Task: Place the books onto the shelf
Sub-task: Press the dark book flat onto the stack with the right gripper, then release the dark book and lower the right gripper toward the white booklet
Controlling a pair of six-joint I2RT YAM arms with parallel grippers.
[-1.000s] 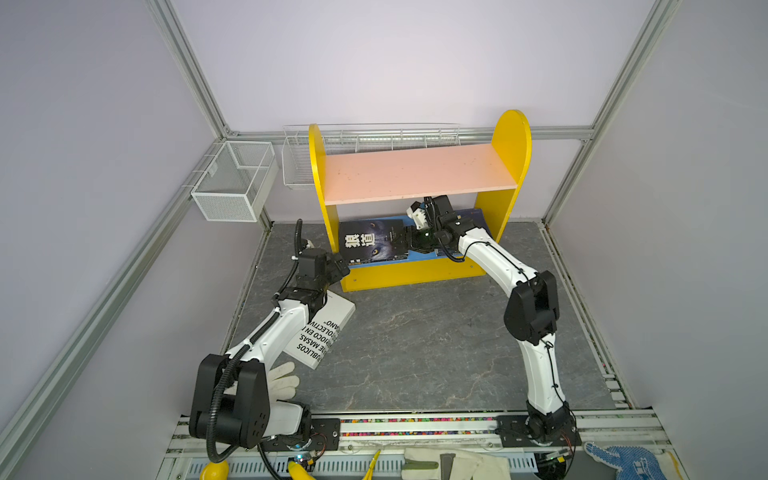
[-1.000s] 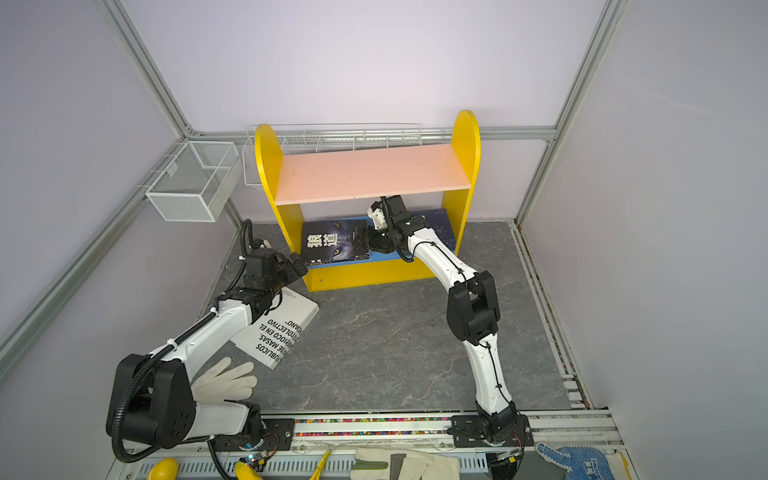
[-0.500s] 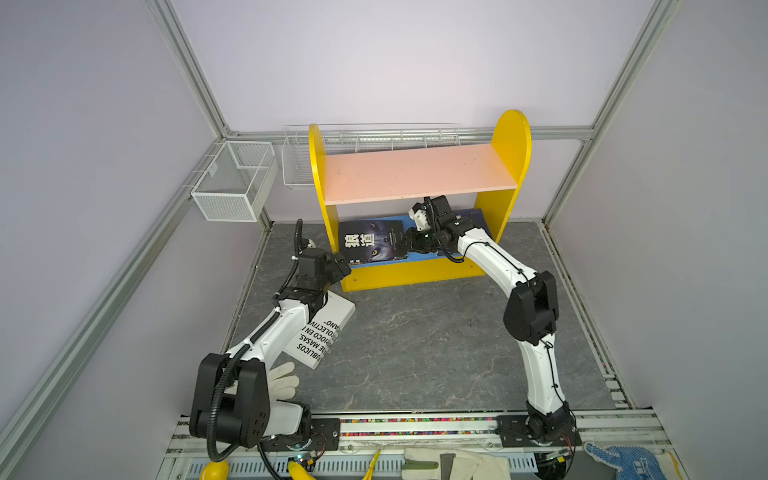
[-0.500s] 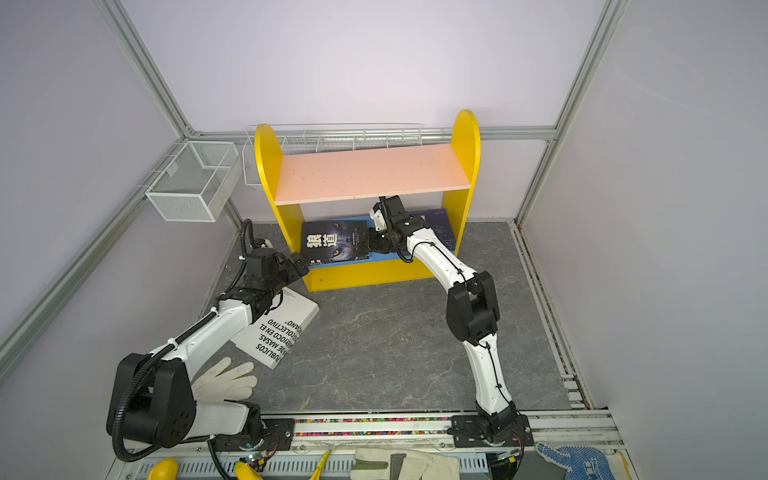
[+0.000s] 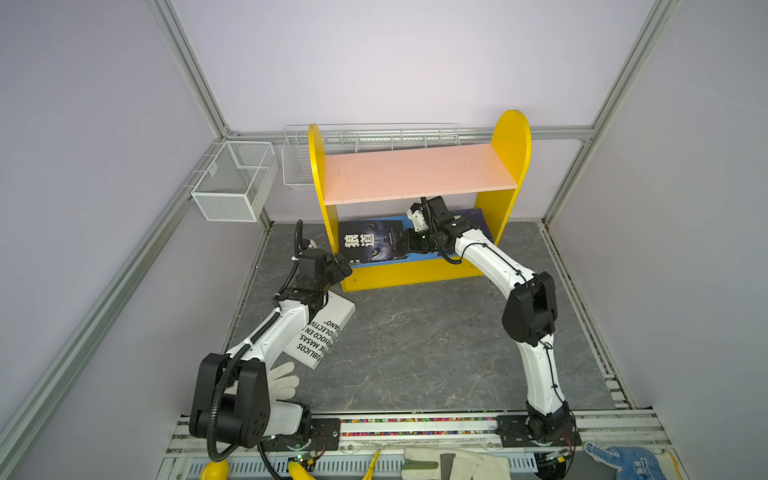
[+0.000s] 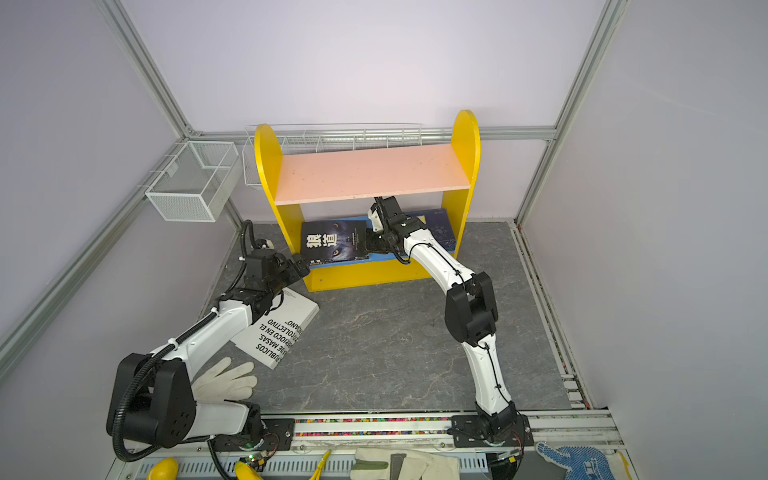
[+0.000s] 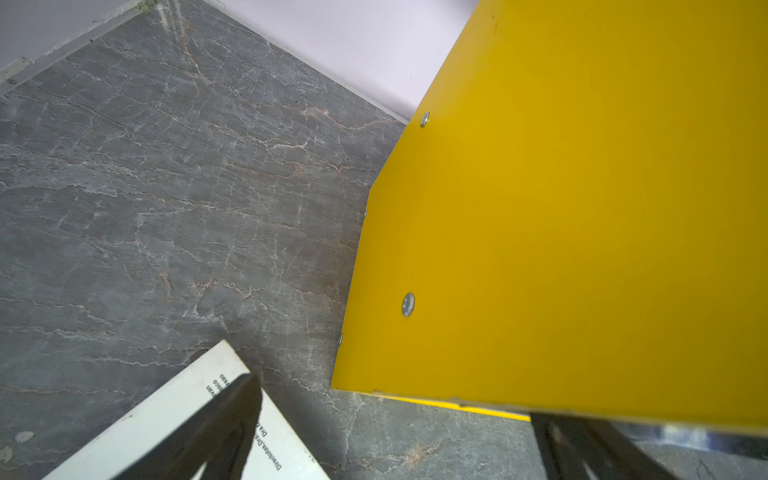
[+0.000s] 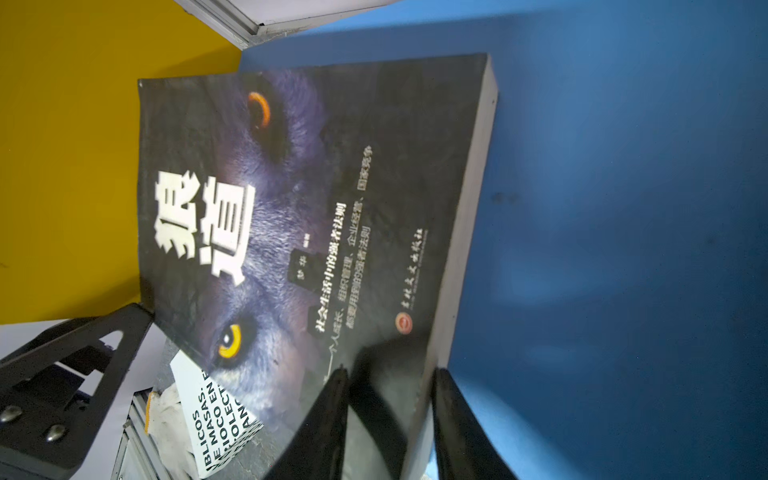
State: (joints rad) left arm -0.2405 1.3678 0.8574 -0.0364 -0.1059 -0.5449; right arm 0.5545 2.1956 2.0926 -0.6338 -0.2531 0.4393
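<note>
White book (image 5: 328, 332) lies flat on floor (image 5: 415, 345), front-left of shelf (image 5: 512, 137). L gripper (image 5: 340, 266) hovers over its far corner beside shelf's left panel (image 7: 582, 208), jaws wide open, empty. R gripper (image 5: 405, 242) reaches under shelf's pink board (image 5: 415, 172), jaws part open, still closing at right edge of wolf-eye book (image 5: 370, 243), which lies flat at left end of shelf's blue lower board (image 8: 623, 208). Navy book (image 5: 473, 217) lies at right end.
</note>
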